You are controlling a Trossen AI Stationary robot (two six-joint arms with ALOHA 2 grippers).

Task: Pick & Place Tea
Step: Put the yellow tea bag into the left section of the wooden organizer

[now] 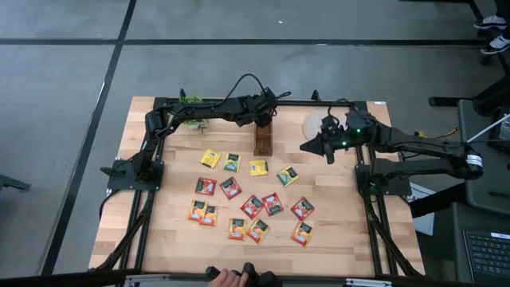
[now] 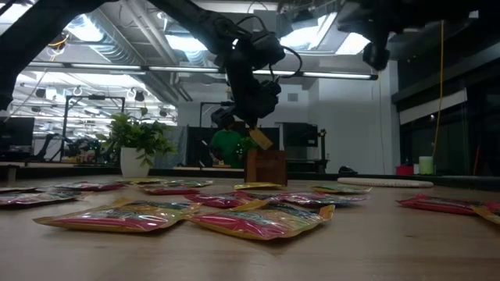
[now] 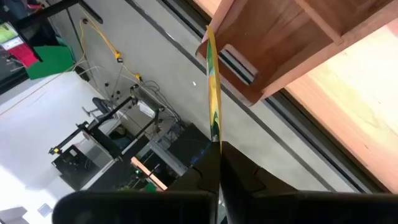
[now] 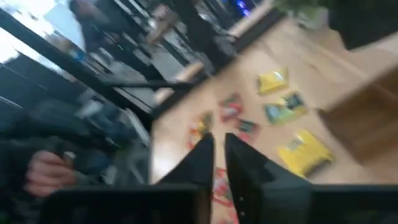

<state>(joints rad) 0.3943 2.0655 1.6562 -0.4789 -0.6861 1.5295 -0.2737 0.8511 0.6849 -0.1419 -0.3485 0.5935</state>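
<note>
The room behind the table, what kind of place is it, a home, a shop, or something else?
Most likely a robotics lab or workshop. The low view shows exposed ceiling ducts and strip lights; the wooden table stands on a grey floor; metal equipment racks stand nearby.

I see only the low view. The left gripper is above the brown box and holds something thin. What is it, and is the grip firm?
Observer: In the left wrist view the left gripper is shut on a yellow tea sachet, held edge-on at the wooden box.
Operator: Where does the box stand on the table?
Observer: The high view shows the wooden box near the far edge, beside the potted plant.
Operator: And the right arm?
Observer: The right gripper hovers beside the round mat, holding nothing.
</note>
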